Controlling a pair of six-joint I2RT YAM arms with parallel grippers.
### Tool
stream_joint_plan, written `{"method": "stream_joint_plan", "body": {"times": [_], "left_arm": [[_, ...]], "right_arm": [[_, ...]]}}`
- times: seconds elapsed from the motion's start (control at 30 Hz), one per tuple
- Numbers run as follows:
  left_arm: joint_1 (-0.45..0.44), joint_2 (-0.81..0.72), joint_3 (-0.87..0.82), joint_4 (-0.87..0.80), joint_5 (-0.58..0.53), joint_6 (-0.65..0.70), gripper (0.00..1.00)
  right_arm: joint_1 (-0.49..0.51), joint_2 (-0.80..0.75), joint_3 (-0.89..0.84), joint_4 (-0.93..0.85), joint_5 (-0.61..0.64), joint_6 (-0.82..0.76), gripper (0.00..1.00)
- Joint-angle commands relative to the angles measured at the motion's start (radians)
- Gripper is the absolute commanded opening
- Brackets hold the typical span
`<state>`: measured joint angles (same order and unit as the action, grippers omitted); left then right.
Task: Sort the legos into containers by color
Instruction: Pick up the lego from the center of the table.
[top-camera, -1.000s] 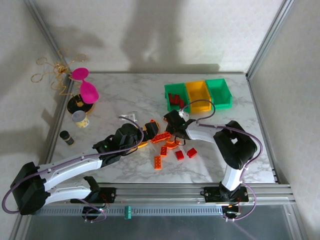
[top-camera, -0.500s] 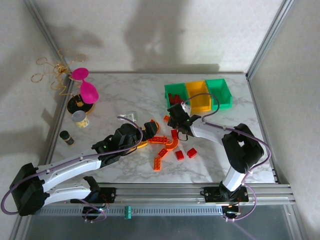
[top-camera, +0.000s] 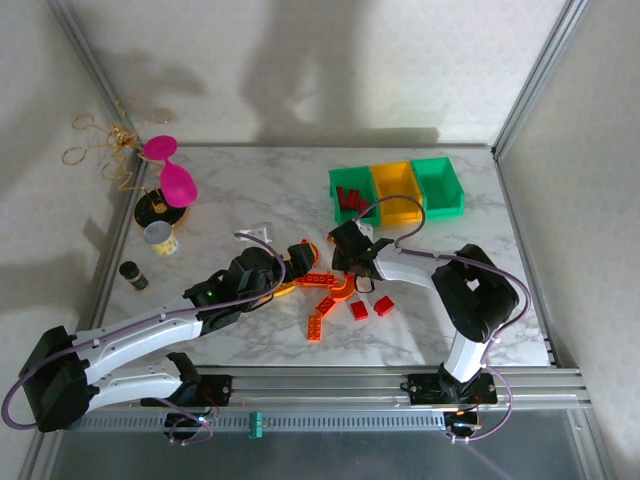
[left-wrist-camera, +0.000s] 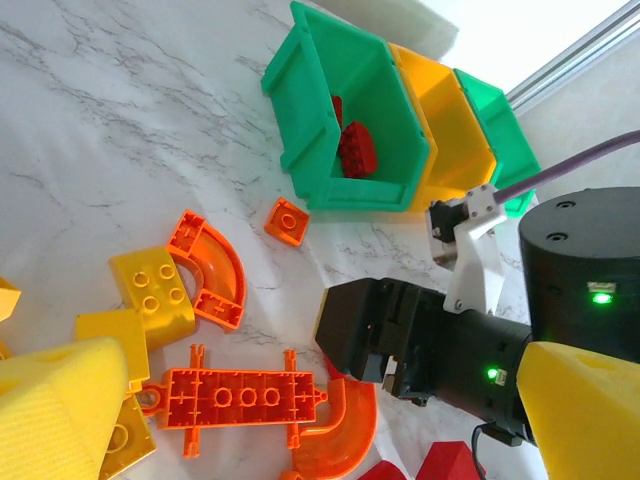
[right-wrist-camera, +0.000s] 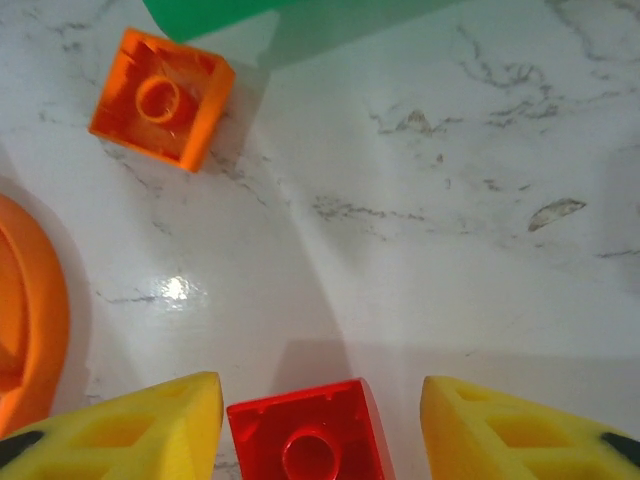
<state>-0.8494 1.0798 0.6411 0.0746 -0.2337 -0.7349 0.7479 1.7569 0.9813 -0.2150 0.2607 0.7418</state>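
Right claw part-open, straddling red brick, gap at one finger: placed for pickup, not gripped. Green bin ahead, judged its destination.

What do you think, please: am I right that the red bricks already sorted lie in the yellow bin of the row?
Not quite: the red bricks lie in the green bin at the row's end, next to the yellow bin, not in it. The left wrist view shows this.
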Motion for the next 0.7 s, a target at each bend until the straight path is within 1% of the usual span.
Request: {"method": "stream_joint_plan", "body": {"times": [0.0, 0.3, 0.47, 0.67], "left_arm": [[-0.001, -0.012, -0.009, -0.008, -0.027, -0.014, 1.00], [-0.002, -0.014, -0.005, -0.008, -0.030, -0.009, 1.00], [0.000, 0.000, 0.009, -0.007, -0.026, 0.000, 1.00], [0.003, 0.024, 0.040, -0.001, -0.020, 0.020, 1.00]], "right_arm": [[0.005, 0.024, -0.004, -0.021, -0.007, -0.042, 0.52], [0.005, 0.034, 0.002, -0.028, 0.005, -0.068, 0.39], [-0.003, 0.007, 0.024, -0.024, 0.013, -0.091, 0.32], [-0.049, -0.020, 0.112, -0.038, 0.049, -0.134, 0.29]]}}
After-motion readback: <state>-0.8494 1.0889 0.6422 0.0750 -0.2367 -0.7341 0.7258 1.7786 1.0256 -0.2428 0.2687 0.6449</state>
